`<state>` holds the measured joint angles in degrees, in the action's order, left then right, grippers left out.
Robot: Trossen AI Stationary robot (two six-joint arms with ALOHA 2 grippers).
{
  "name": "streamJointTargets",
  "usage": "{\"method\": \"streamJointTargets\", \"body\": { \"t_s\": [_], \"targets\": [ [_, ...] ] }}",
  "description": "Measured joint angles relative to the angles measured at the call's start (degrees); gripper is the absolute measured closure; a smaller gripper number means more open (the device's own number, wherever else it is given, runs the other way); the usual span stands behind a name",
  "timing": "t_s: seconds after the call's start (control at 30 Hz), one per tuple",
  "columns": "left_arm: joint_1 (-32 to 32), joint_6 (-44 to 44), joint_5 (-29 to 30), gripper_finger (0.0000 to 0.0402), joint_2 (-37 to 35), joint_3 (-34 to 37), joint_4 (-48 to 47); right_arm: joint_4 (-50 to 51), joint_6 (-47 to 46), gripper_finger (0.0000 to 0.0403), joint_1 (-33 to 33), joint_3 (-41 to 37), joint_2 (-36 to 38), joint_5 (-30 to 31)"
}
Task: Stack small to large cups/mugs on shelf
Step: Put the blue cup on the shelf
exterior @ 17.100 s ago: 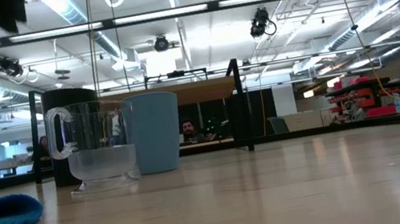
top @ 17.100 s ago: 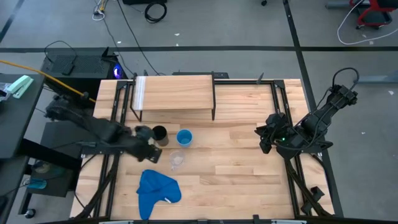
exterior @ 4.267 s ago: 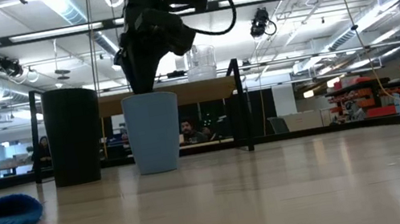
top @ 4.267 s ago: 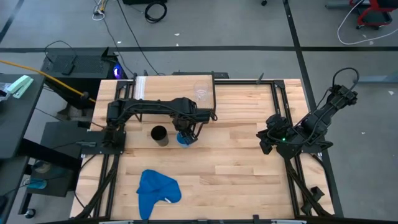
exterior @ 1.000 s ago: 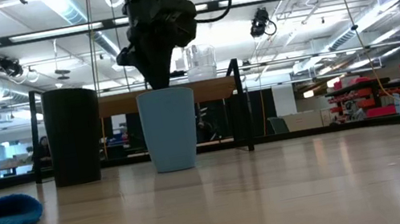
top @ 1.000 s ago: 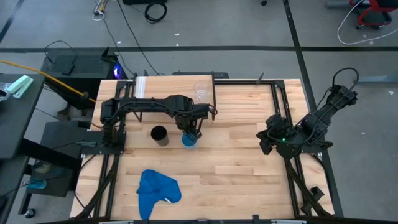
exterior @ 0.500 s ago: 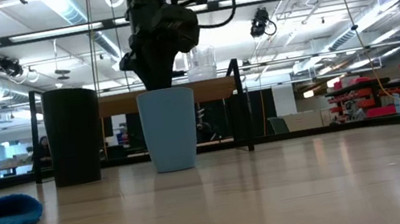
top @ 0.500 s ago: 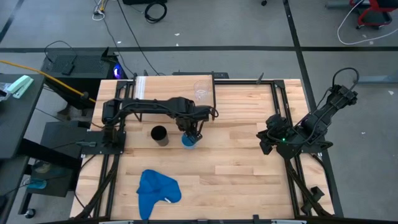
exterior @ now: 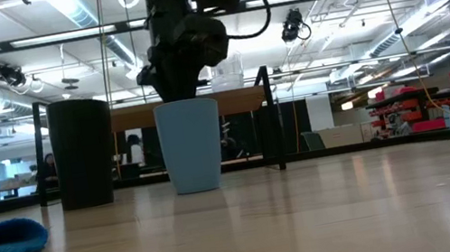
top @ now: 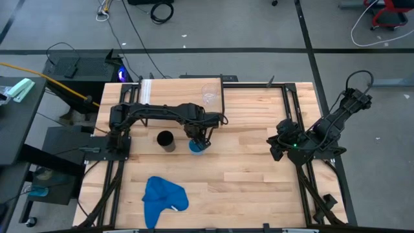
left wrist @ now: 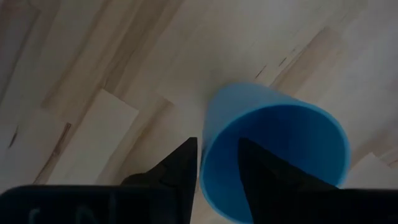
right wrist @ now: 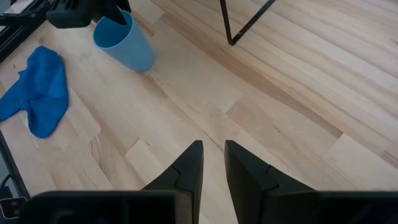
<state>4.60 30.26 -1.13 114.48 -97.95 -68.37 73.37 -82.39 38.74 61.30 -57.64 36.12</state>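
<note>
Jaws of the left gripper (left wrist: 216,163) are closing on the rim wall of the medium light-blue plastic cup (left wrist: 277,158); such a thin, one-sided grip could let it tilt or slip during lifting.

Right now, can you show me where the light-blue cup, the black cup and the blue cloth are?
light-blue cup (exterior: 191,145): low view, middle of its side wall.
black cup (exterior: 83,152): low view, middle of its side wall.
blue cloth (top: 164,198): high view, middle of the crumpled cloth.

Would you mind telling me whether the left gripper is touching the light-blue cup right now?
Touching. The left wrist view shows the left gripper with its jaws straddling the rim of the light-blue cup, one inside, one outside, closing on the wall.
</note>
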Motion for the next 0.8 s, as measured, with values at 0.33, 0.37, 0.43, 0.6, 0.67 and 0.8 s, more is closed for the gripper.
{"method": "streamJointTargets", "body": {
  "t_s": [0.33,0.37,0.43,0.6,0.67,0.8],
  "targets": [
    [-0.02,0.02,0.00,0.0283,0.54,-0.02,0.64,-0.25,0.00,0.0330,0.00,0.00,-0.29,0.00],
    [-0.02,0.02,0.00,0.0285,0.67,-0.02,0.52,-0.25,0.00,0.0330,0.00,0.00,-0.31,0.00],
    [-0.02,0.05,0.00,0.0289,0.72,-0.02,0.35,-0.25,0.00,0.0330,0.01,0.00,-0.29,0.00],
    [-0.02,0.13,0.00,0.0297,0.72,-0.02,0.51,-0.25,0.00,0.0330,0.02,0.00,-0.31,0.00],
    [-0.02,0.13,0.00,0.0302,0.72,-0.02,0.26,-0.25,0.00,0.0330,0.00,0.00,-0.31,0.00],
    [-0.02,0.11,0.54,0.0318,0.72,-0.02,0.23,-0.25,0.00,0.0330,0.02,0.00,-0.31,0.00]
  ]
}}
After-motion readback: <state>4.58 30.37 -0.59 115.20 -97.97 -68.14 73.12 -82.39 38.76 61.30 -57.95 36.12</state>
